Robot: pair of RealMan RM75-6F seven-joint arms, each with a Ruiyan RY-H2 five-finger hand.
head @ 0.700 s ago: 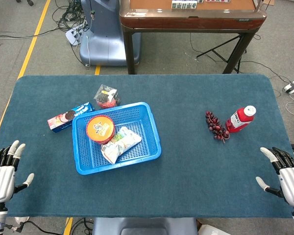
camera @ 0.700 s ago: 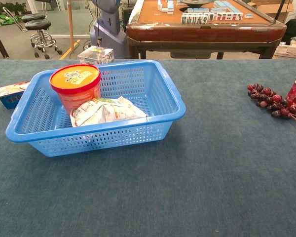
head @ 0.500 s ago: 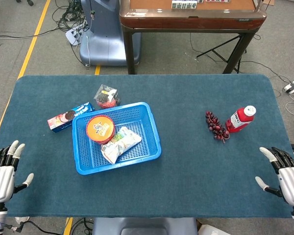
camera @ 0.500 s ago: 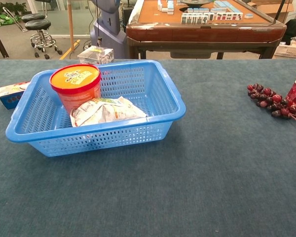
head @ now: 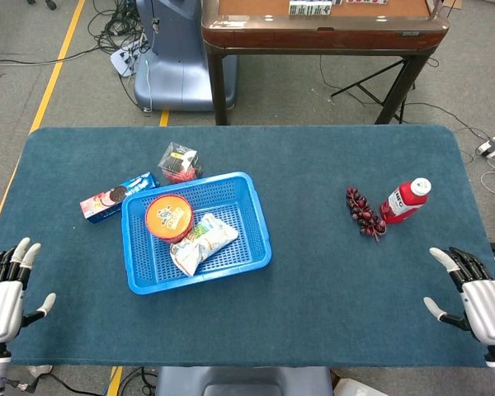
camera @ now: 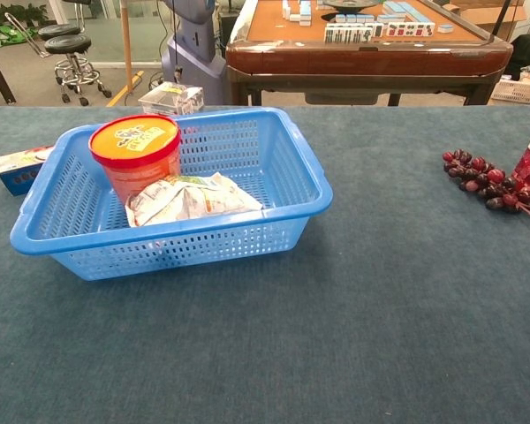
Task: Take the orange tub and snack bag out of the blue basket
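**Both items in basket; neither hand engaged**

Blue-carpeted table [head: 313, 272] stands in a workshop with a wooden game table behind it. Blue basket [head: 256, 216] sits left of centre. Inside it, the orange tub [head: 168, 217] stands upright at the far-left corner and the snack bag [head: 201, 241] lies flat just beside it, apparently touching the tub's base in the chest view.

Left hand [head: 4, 289] hovers above the near-left table edge, fingers spread, holding nothing. Right hand [head: 472, 295] is at the near-right edge, likewise spread and empty. Both are well apart from the basket.

Assessment: removal has not begun. The left hand is the nearer one and looks the sensible choice. A top-down approach over the tub, fingers wrapping its wall below the lid rim, should lift it clear of the basket wall. The bag is soft and crinkled; a pinch at its upper fold seems safer than a squeeze. The light basket may shift or lift with the item.

Tub: orange-red wall, yellow printed lid. Bag: pale, multicoloured print.

Also present: cookie box [head: 115, 197], small clear box [head: 179, 162], grape bunch [head: 363, 211], red bottle [head: 405, 200].
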